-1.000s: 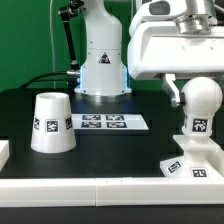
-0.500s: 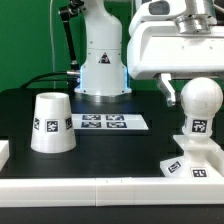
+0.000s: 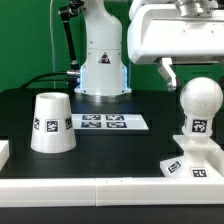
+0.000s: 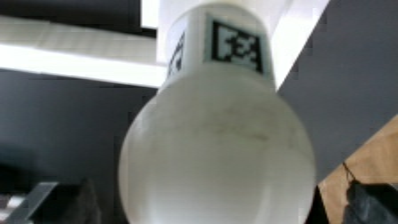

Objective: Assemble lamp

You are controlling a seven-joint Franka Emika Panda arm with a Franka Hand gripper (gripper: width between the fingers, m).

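Black tabletop, green wall: your bulb (image 3: 200, 102) stands on the base (image 3: 188, 162) by the front corner, exterior view's right. The claw (image 3: 193, 72) hovers above, spread and empty. Next, probably, fetch the shade (image 3: 50, 122).

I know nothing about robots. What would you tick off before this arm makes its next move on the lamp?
1. Bulb standing upright on the base: ok.
2. Bulb fully seated in the base: cannot tell.
3. Gripper above the bulb, open or shut: open, though only one finger shows in the exterior view.
4. Shade upright, wide end down, standing alone: ok.
5. Way from shade to bulb: only the flat marker board lies between them: ok.
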